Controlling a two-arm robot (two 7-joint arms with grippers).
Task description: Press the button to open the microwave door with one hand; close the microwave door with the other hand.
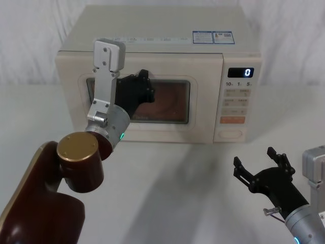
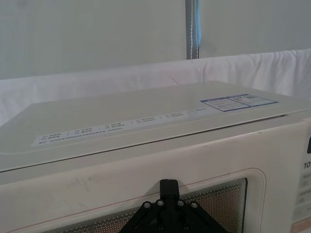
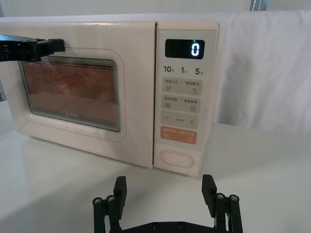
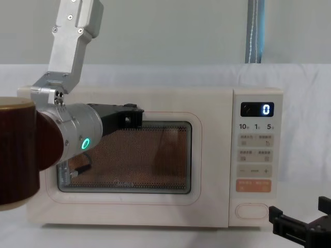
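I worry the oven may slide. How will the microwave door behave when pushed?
The microwave door looks not fully shut, so it would probably close under the left tool's push. The boxy microwave sits flat on the table; likely heavy enough not to tip.

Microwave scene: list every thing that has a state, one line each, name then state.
microwave door: nearly shut, not latched.
button: not pressed, nothing touching it.
display: lit, showing 0.
left claw: raised against the door's window; fingers cannot be told.
right claw: open, empty, low over the table in front of the button.
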